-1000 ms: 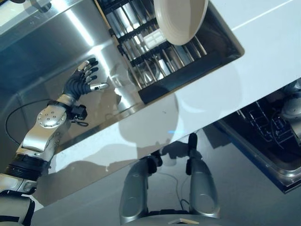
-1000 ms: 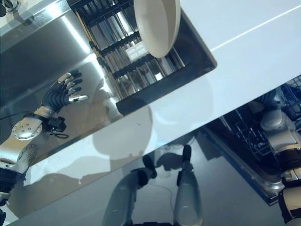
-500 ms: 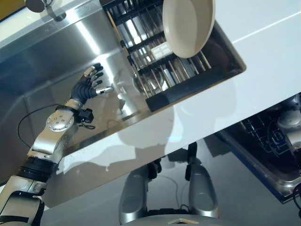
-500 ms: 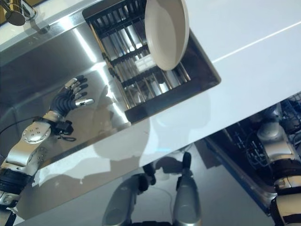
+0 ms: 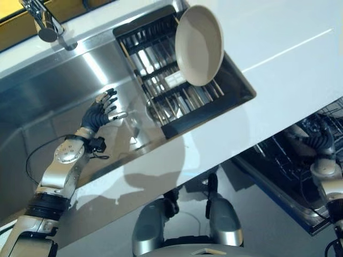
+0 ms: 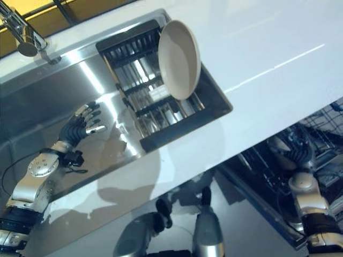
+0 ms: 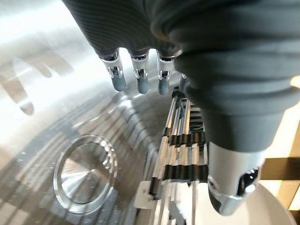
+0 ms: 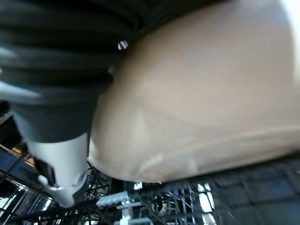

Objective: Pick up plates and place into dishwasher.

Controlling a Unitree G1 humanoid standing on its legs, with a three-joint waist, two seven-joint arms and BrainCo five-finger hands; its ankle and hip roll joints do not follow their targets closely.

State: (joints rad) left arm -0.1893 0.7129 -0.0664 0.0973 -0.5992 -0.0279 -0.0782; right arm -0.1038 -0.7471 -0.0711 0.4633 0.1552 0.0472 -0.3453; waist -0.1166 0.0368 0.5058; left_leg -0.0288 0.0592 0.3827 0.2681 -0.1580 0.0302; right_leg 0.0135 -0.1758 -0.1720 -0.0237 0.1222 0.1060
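A cream plate (image 5: pixel 199 45) stands on edge in the black dish rack (image 5: pixel 161 91) at the right end of the steel sink (image 5: pixel 48 101). My left hand (image 5: pixel 101 112) hovers open over the sink floor, left of the rack, its fingers (image 7: pixel 140 79) straight and holding nothing. My right hand (image 5: pixel 320 142) is down at the open dishwasher (image 5: pixel 289 160). In the right wrist view a second cream plate (image 8: pixel 201 93) lies tight against that hand, above the dishwasher's wire rack (image 8: pixel 154 201), with the thumb (image 8: pixel 61 164) beside its rim.
A faucet (image 5: pixel 43 21) stands behind the sink, partway along its far edge. The round drain (image 7: pixel 84 173) sits in the sink floor by the rack. A white counter (image 5: pixel 278 75) runs between sink and dishwasher, overhanging the pulled-out dishwasher basket.
The whole picture has shifted, so the camera moved. The left hand stays open by the rack. The right forearm and hand now show lower in the picture, over the dishwasher.
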